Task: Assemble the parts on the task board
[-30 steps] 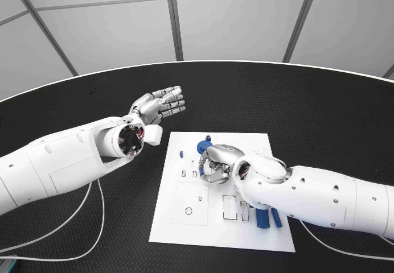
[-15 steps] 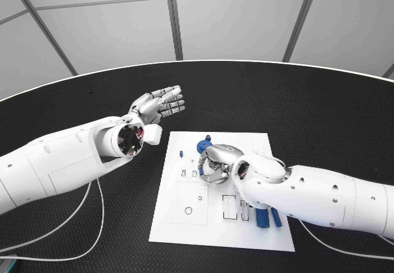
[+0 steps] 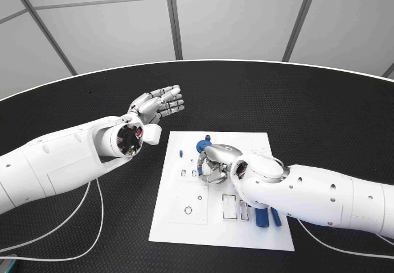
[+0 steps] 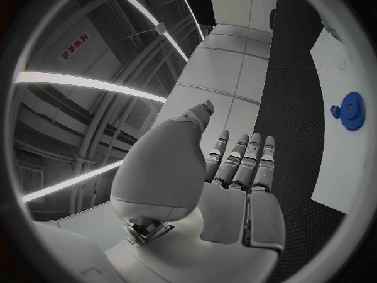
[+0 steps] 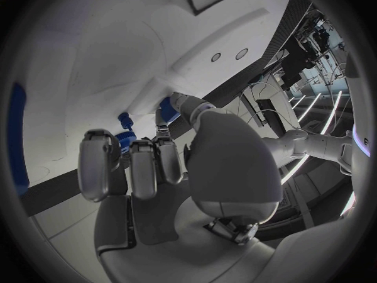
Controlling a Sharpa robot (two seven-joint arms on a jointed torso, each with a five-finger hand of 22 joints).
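The white task board (image 3: pixel 185 213) lies in the middle of the table. My right hand (image 3: pixel 217 162) hovers low over its far half with fingers curled down. Its thumb and a finger pinch a small blue part (image 5: pixel 166 110), seen in the head view as a blue part (image 3: pixel 200 169) at the board's surface. Just beyond the hand a blue gear (image 3: pixel 202 146) lies on the board, also seen as the gear (image 4: pixel 352 110) and the gear (image 5: pixel 123 138). A small blue peg (image 3: pixel 208 137) stands behind it. My left hand (image 3: pixel 157 104) is raised off the board's far left corner, holding nothing, fingers apart.
Two blue bars (image 3: pixel 261 216) lie near the board's right side, beside my right forearm. Another small blue piece (image 3: pixel 180 153) sits left of the gear. Rectangular slots (image 3: pixel 229 206) and round holes (image 3: pixel 188 210) mark the board's near half. White cables (image 3: pixel 94 227) trail over the black table.
My right hand has crept slightly toward the gear with the small blue part still pinched. The left arm has not moved.
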